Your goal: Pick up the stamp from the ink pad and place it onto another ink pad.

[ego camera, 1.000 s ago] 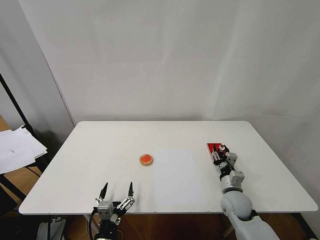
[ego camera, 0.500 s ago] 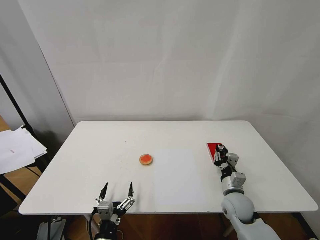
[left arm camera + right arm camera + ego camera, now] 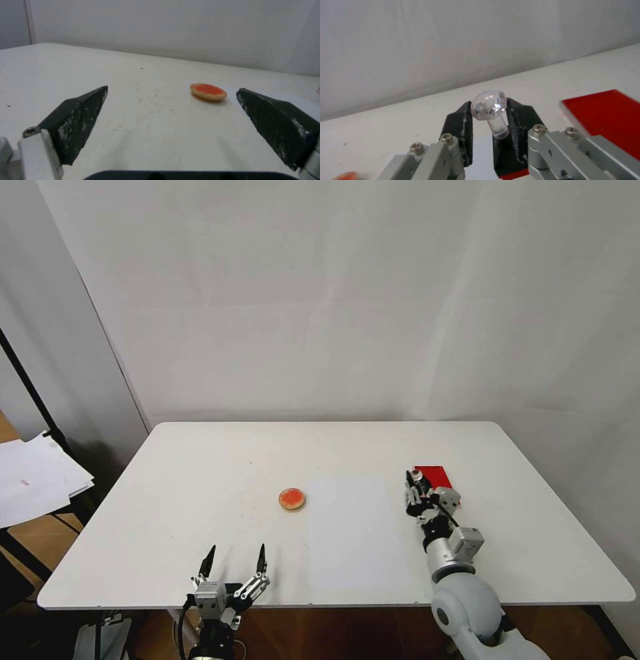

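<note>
Two risks: stamp [image 3: 490,110] sat tilted in right gripper [image 3: 419,492] jaws clamped on its knob, lifted beside red ink pad [image 3: 435,475], so it could slip before round ink pad [image 3: 292,499]. Left gripper [image 3: 233,561] parked at near surface edge, jaws apart.

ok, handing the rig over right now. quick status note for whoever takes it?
Right gripper: shut on the stamp, clear knob between the fingertips, stamp tilted. In the head view it sits just left of the rectangular red ink pad, stamp off the pad.
Left gripper: open, parked at the table's near edge, holding nothing.
Round ink pad: mid-table, left of the white paper sheet, nothing on it.
Done: stamp picked off the red pad.
Left: carry it across the sheet to the round pad, set it down there, release.
</note>
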